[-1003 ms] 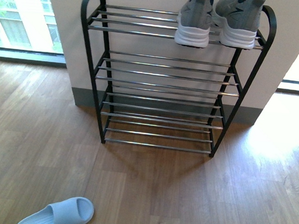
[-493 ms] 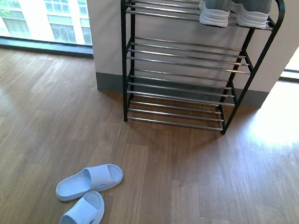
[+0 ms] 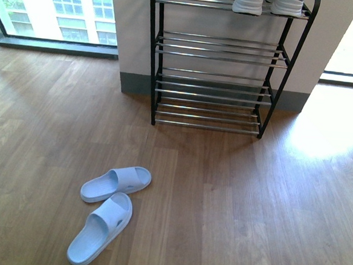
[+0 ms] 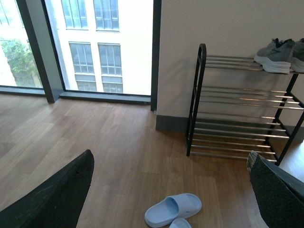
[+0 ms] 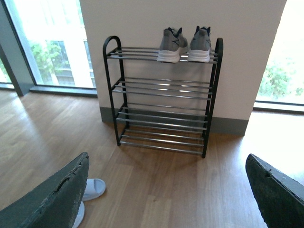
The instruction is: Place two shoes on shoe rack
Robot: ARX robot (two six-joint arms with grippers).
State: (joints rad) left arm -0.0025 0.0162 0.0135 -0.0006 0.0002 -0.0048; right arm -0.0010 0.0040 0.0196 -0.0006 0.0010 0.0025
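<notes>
The grey sneakers (image 3: 267, 2) are seen on the top tier of the shoe rack (image 3: 215, 62), at its right end. They are set side by side, with long axes across the bars and toes pointing in towards the wall. The pale blue slides (image 3: 115, 184) are left on the wooden floor (image 3: 250, 204), well in front of the rack and off its left end. Both are laid at a slant, toes turned roughly towards the rack. The left gripper (image 4: 169, 156) and right gripper (image 5: 167, 158) are held wide apart, with nothing gripped.
</notes>
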